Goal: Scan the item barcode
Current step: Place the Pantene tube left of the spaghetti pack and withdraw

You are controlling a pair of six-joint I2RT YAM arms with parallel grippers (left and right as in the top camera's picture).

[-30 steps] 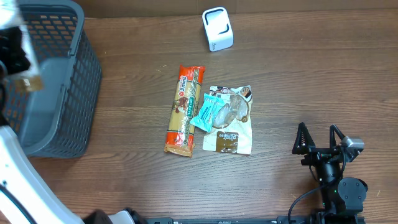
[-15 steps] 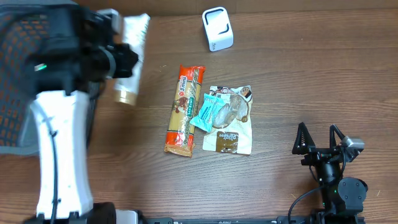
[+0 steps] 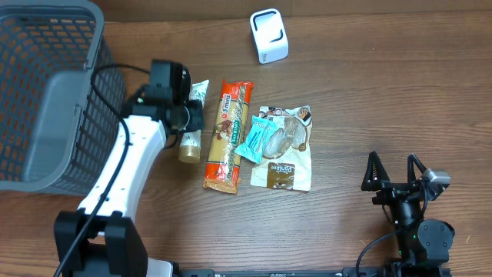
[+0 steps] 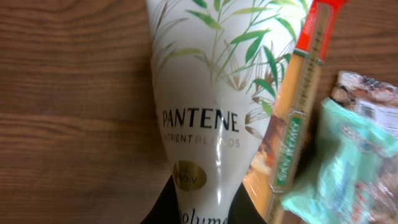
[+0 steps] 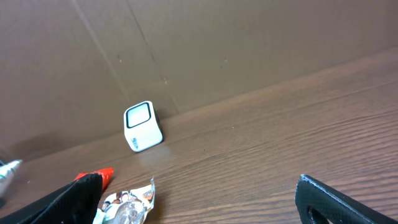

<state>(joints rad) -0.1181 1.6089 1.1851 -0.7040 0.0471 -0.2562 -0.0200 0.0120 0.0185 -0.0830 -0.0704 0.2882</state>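
1. At the near right edge of the surface (image 3: 369, 92) the right arm (image 3: 415, 223) is folded low over its base. It points to the far side, as its own camera shows.
2. The right fingers (image 3: 372, 173) are spread wide, with nothing between them.
3. The left arm (image 3: 131, 165) rises from the near left corner. It reaches slanted away and to the right, between the basket (image 3: 46, 146) and the packs.
4. Its dark wrist is bent over at the far end, so that the left fingers (image 4: 163, 208) point down to the surface.
5. The left fingers are pressed together on the middle of a white shampoo tube (image 3: 191, 140). In the wrist view they pinch it from both sides.
6. The tube lies lengthwise, near to far, with its gold cap at the near end and its flat wide end at the far end.
7. I cannot tell whether the tube rests on the surface or hangs just above it.
8. Just beside the tube, on its right, lies a long orange snack pack (image 3: 228, 138), almost parallel to it.
9. A small teal packet (image 3: 252, 140) lies partly on the snack pack and partly on a brown and white bag (image 3: 284, 165).
10. The grey basket stands at the far left, well apart from the packs.
11. The white scanner (image 3: 268, 35) stands at the far edge, well apart from the tube.
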